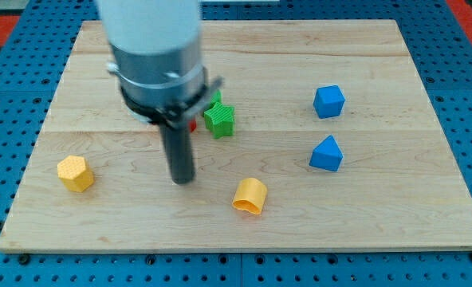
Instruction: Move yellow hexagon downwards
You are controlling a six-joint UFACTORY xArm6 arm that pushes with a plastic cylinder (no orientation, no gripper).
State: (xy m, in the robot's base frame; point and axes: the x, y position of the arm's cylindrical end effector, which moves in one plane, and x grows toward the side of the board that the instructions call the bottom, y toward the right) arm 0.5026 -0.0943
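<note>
The yellow hexagon [76, 173] lies on the wooden board [244, 211] near its left edge, low in the view. My tip [182, 180] rests on the board well to the right of the yellow hexagon and apart from it. It stands left of a yellow-orange half-cylinder block [250, 196]. The arm's grey and white body covers the board's upper left part.
A green star block [219, 118] sits just right of the rod, with a small red block [192, 125] mostly hidden behind it. A blue cube [329, 101] and a blue triangular block [327, 154] lie to the right. Blue perforated table surrounds the board.
</note>
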